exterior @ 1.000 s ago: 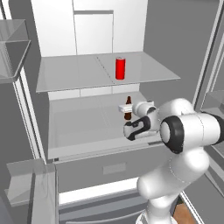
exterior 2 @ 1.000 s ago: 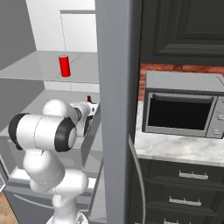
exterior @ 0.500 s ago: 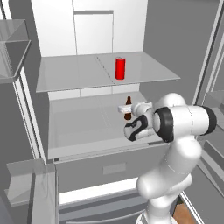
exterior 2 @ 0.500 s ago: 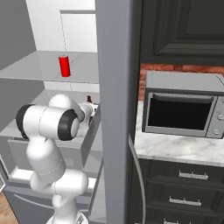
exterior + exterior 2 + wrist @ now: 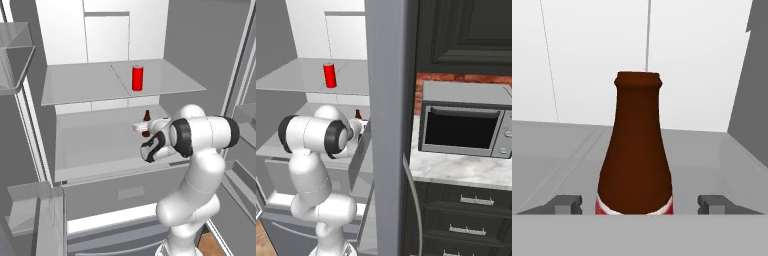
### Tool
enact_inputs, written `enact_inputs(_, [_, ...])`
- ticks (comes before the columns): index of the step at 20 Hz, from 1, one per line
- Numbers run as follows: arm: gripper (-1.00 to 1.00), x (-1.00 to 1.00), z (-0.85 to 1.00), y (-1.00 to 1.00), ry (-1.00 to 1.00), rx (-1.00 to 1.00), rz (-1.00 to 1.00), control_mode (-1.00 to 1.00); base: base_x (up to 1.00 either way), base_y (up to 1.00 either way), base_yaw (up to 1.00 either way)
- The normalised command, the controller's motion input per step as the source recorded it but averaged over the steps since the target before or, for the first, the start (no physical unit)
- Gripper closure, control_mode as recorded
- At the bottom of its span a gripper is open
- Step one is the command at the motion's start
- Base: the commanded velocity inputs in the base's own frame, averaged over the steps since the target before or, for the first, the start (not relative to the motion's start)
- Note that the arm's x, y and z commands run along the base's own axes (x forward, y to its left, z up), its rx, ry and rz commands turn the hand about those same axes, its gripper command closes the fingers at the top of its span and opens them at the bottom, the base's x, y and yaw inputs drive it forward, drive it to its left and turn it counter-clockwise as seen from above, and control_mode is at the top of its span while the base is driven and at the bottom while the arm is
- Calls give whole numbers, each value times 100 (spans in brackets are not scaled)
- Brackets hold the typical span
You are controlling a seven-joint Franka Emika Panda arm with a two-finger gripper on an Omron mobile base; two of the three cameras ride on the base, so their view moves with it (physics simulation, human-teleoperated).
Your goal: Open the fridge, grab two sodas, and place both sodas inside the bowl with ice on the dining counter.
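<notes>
Pincer [image 5: 640,202] is spread apart around the brown soda bottle [image 5: 636,155], which stands upright on the lower fridge shelf [image 5: 100,142], fingertips [image 5: 564,202] either side and not touching yet. I'd squeeze low on the body, keep it centred, then lift straight. Red can [image 5: 137,78] waits on the shelf above.

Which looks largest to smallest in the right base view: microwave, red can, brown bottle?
1. Microwave, by far.
2. Red can.
3. Brown bottle, though partly hidden behind the arm, so its rank against the can is unsure.
</notes>
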Motion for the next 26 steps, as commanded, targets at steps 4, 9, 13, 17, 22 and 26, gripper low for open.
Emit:
enact_inputs(4, [100, 9, -17, 31, 0, -3, 0, -100, 0, 0, 0])
enact_inputs(9, [100, 7, -10, 9, 0, -2, 0, -100, 0, 0, 0])
enact_inputs(13, [100, 0, 0, 0, 0, -1, 0, -100, 0, 0, 0])
enact_inputs(17, [100, 0, 0, 0, 0, 0, 0, -100, 0, 0, 0])
enact_inputs(22, [100, -3, 0, 0, 0, 0, 1, -100, 0, 0, 0])
enact_inputs(26, [100, -39, 5, 0, -8, 1, 0, -100, 0, 0, 0])
